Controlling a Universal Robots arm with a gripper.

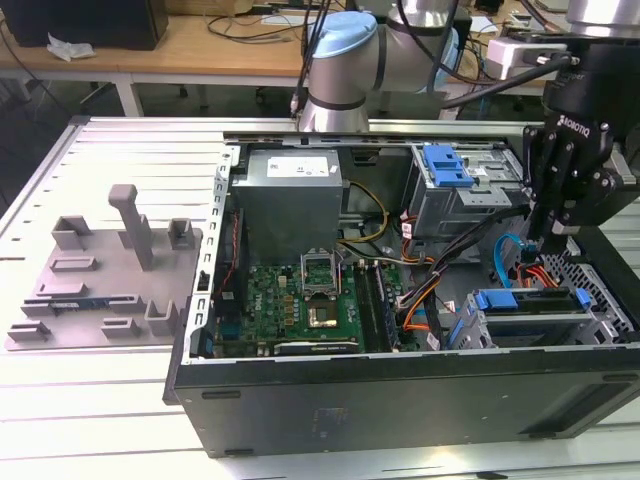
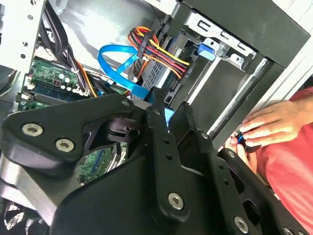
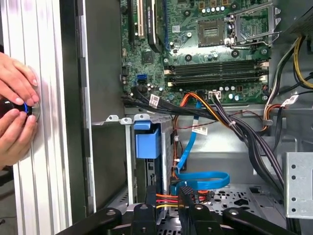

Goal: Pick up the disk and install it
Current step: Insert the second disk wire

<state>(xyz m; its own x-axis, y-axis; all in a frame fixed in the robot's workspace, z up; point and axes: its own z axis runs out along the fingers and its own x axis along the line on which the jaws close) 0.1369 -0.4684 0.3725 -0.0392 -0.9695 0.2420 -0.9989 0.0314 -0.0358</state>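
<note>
We see a ribbed light-grey metal table (image 1: pixel 120 400) in the foreground. Behind it stands a wooden workbench (image 1: pixel 200 45) strewn with cables, a dark floor beneath.

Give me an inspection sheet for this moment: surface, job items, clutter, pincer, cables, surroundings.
Surface: slatted metal table carrying an open computer case.
Job's things: disk with blue bracket sits in the drive cage at the case corner on the exterior view's right.
Clutter: grey fixture plate with upright blocks beside the case.
Pincer: pincer hangs above the drive cage and holds nothing visible; it is part open.
Cables: blue flat cable looped beside the cage; red, yellow and black power wires plugged in near it.
Surroundings: a person's hands on a small object at the table edge; wooden bench behind.
</note>
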